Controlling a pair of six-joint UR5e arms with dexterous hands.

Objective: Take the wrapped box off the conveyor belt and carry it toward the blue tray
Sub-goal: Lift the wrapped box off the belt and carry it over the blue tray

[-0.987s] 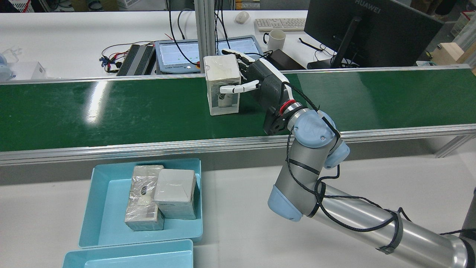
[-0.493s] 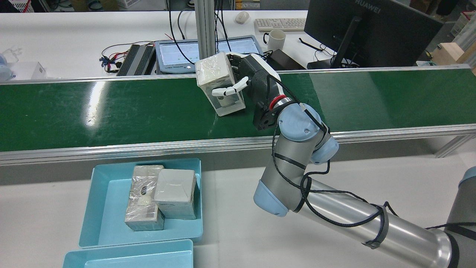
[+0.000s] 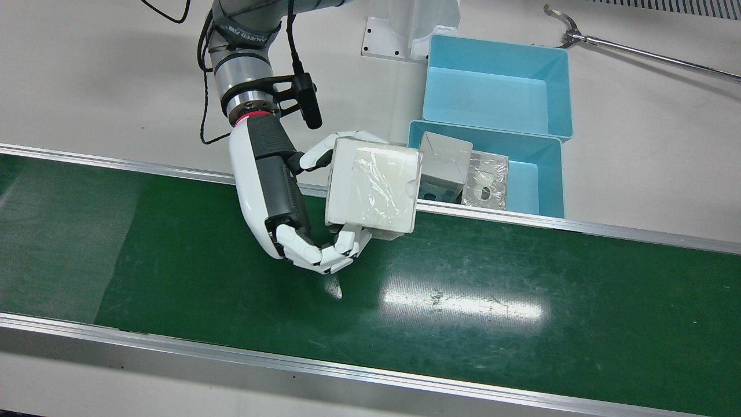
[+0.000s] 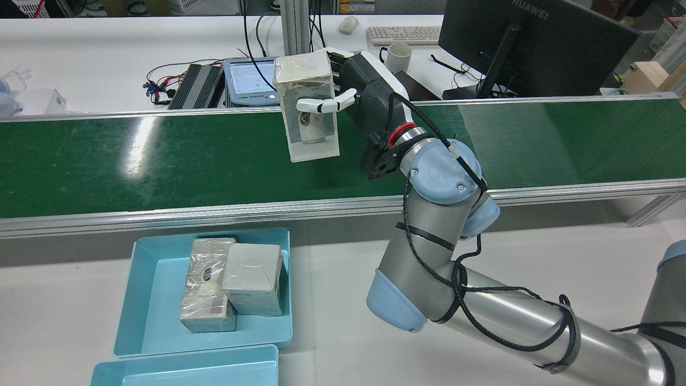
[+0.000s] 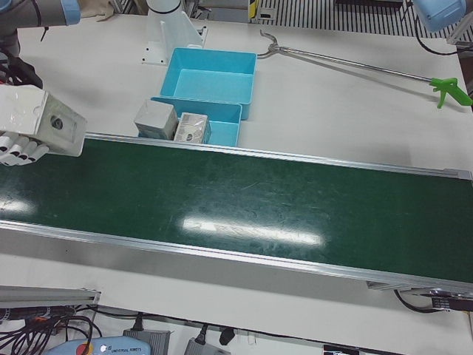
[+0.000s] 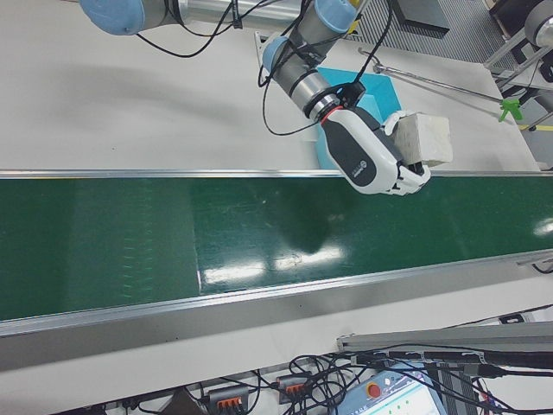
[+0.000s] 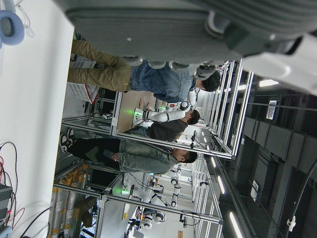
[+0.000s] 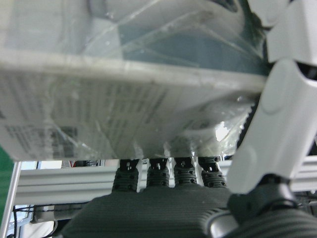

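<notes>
Right hand (image 3: 301,231) gripping the wrapped box (image 3: 372,191) above the green conveyor belt (image 3: 521,289).
Its fingers (image 4: 324,104) clasp the box sides, clear of the belt. The blue tray (image 4: 153,300) on the bench holds two wrapped boxes. The left hand (image 7: 168,62) is barely visible; it is open and empty.

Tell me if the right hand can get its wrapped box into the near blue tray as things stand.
Probably yes: the right hand holds the wrapped box above the belt; the blue tray has bare floor left of its two boxes.
</notes>
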